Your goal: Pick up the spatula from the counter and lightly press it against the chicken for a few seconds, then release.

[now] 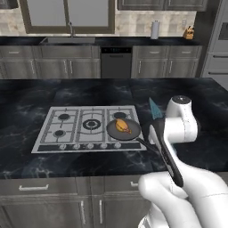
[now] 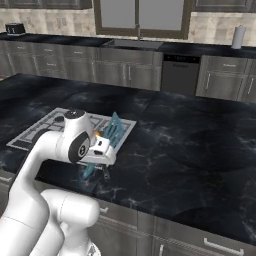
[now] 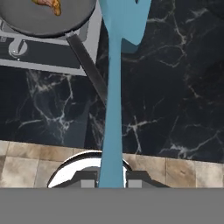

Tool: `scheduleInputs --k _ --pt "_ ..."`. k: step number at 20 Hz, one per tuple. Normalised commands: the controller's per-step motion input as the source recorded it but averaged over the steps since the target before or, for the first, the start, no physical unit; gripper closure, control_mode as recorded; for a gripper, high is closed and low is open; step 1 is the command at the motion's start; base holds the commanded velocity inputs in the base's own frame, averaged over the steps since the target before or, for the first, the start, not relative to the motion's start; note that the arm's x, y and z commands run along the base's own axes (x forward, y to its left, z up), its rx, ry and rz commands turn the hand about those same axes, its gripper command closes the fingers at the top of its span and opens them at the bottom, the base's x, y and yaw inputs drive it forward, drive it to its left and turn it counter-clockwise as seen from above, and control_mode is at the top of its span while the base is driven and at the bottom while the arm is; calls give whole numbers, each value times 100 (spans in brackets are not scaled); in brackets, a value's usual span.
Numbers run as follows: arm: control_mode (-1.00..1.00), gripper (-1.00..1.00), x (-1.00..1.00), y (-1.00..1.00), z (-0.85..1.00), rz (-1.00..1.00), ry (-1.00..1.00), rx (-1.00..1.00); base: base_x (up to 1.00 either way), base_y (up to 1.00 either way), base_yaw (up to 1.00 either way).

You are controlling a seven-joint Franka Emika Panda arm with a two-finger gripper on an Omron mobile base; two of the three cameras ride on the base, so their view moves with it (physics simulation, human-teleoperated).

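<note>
Clamping the blue spatula (image 3: 114, 87), the hand (image 3: 111, 181) holds it near the pan (image 3: 30, 22) with chicken (image 1: 122, 126).

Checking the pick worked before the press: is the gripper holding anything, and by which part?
Yes. The gripper is shut on the blue spatula, at the end of its handle; the blade points away from the hand.

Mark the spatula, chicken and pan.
spatula (image 3: 113, 109), hand view, middle of its blue handle.
chicken (image 1: 123, 126), left base view, its middle.
pan (image 1: 111, 129), left base view, bare floor near the left rim.
</note>
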Motion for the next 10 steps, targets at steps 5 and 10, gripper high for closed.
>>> scheduleInputs --k 5,10 --pt "-100 100 20 -2 14 16 6 0 0 0 0" --pt "-100 100 27 -5 21 15 9 0 0 0 0"
